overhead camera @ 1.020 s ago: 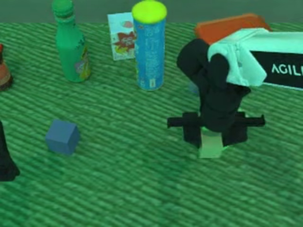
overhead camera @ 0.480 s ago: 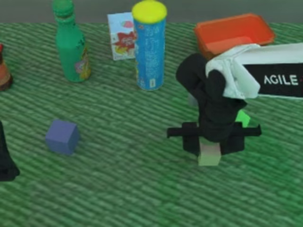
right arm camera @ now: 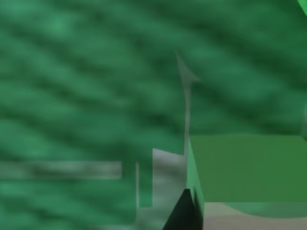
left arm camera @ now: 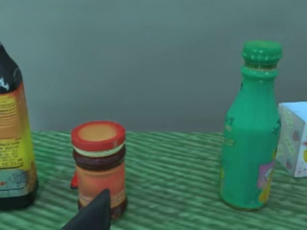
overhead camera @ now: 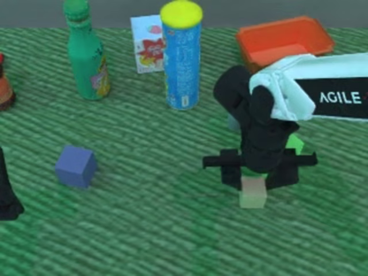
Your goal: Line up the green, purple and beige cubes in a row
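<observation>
The beige cube (overhead camera: 253, 194) sits on the green mat right of centre, between the fingers of my right gripper (overhead camera: 255, 175), which is shut on it from above. The green cube (overhead camera: 295, 142) peeks out just behind and to the right of that gripper, close to the beige cube. In the right wrist view a dark fingertip (right arm camera: 184, 213) stands beside the beige cube (right arm camera: 249, 221), with the green cube (right arm camera: 244, 167) beyond it. The purple cube (overhead camera: 75, 166) lies alone at the left. My left gripper (overhead camera: 7, 201) is parked at the left edge, open.
Along the back stand a green bottle (overhead camera: 86, 54), a white carton (overhead camera: 147, 43), a blue canister with a yellow lid (overhead camera: 181, 57) and an orange tub (overhead camera: 284, 37). A red-lidded jar (left arm camera: 98, 165) and a dark bottle (left arm camera: 14, 143) stand at the far left.
My right arm has come down over the beige cube, uncovering the orange tub. The cube now shows slightly nearer the front edge. The purple cube and left arm have not moved.
</observation>
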`<state>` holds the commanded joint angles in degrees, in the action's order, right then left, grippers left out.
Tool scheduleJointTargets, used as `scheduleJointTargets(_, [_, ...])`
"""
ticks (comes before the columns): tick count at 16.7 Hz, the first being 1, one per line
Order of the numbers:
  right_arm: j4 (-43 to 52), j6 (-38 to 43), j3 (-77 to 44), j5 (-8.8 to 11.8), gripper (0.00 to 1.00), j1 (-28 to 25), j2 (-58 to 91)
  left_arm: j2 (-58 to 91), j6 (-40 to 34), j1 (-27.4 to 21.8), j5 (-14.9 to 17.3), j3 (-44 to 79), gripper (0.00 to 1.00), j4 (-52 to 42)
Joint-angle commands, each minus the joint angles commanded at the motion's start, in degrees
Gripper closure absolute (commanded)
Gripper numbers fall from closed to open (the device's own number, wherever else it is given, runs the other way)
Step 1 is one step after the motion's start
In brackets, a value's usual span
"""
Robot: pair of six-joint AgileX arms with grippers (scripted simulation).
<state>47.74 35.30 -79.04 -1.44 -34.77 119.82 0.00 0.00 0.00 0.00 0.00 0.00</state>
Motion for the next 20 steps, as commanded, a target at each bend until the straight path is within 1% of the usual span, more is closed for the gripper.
scheduleJointTargets(4, [0.0, 0.0, 0.0, 0.0, 0.02, 0.0, 0.0, 0.0, 0.0, 0.0, 0.0, 0.0, 0.00, 0.0])
scheduleJointTargets(5, [0.0, 0.0, 0.0, 0.0, 0.00, 0.0, 0.0, 0.0, 0.0, 0.0, 0.0, 0.0, 0.00, 0.0])
scheduleJointTargets(14, [0.2, 0.0, -0.2, 0.0, 0.00, 0.1, -0.1, 0.0, 0.0, 0.0, 0.0, 0.0, 0.00, 0.0])
scheduleJointTargets(16, [2.4, 0.1, -1.7, 0.0, 0.00, -0.1, -0.9, 0.0, 0.0, 0.0, 0.0, 0.0, 0.00, 0.0])
scheduleJointTargets(20, [11.0, 0.2, -6.4, 0.1, 0.00, -0.5, -3.9, 0.0, 0.0, 0.0, 0.0, 0.0, 0.00, 0.0])
